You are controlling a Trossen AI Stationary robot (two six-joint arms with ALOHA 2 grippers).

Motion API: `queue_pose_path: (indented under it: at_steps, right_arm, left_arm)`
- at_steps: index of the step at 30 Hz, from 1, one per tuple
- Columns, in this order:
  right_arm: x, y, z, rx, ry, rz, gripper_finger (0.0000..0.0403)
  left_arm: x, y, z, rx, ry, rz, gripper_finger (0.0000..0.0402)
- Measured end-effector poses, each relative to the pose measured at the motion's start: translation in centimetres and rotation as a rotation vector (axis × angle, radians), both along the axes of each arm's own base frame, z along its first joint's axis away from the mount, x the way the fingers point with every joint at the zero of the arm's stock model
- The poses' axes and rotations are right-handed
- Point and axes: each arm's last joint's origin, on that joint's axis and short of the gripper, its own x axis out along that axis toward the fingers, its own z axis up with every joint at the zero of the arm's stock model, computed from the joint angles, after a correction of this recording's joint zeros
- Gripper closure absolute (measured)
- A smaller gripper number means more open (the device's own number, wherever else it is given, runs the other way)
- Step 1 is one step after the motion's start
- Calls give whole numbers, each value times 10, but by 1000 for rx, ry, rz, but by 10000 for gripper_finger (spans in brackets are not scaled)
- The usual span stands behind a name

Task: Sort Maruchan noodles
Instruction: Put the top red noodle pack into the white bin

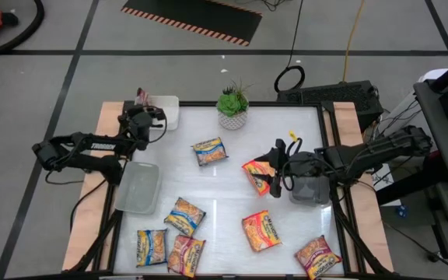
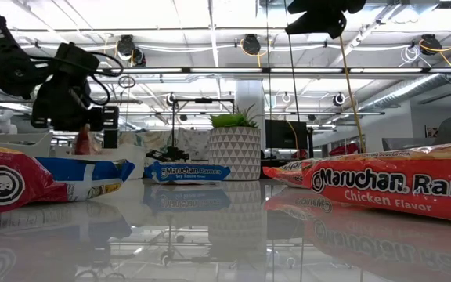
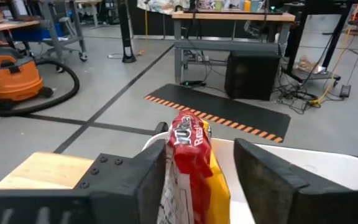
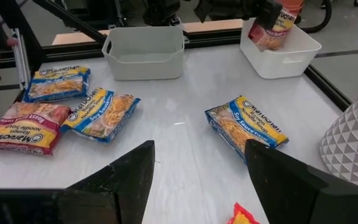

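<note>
A dark red and yellow Maruchan noodles packet [image 3: 188, 155] stands on edge in the white tray [image 1: 168, 111] at the table's far left corner. My left gripper [image 3: 202, 158] is open around it, level, one finger on each flat side. Other packets lie flat on the table: a blue-and-yellow one [image 1: 209, 151], an orange-red one [image 1: 257, 175], and several near the front edge [image 1: 185, 215]. My right gripper [image 1: 274, 167] hovers open above the table's right half, beside the orange-red packet, with nothing between its fingers. My left gripper comes level at the upright packet, its fingers along the two flat sides. One finger [image 3: 151, 183] lies against the packet's side [image 3: 174, 177]; the other finger [image 3: 260, 180] stands apart, with a gap showing. The packet's lower edge is hidden in the tray.
A clear grey tray [image 1: 137, 187] sits on the table's left side, near the left arm. A potted plant [image 1: 232, 105] in a white pot stands at the far edge's middle. Open tabletop lies between the packets at the centre.
</note>
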Motion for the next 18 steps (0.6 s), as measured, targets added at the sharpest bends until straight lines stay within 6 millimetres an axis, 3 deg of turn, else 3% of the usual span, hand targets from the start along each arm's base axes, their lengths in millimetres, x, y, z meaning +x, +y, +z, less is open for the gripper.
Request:
queue_pose_path:
  at_steps: [4, 18]
  right_arm:
    - [0, 0, 0, 2, 0, -1, 161]
    - [0, 0, -1, 1, 7, -2, 161]
  left_arm:
    - [2, -3, 5, 18, 5, -25, 181]
    - [5, -31, 41, 124, 10, -194, 179]
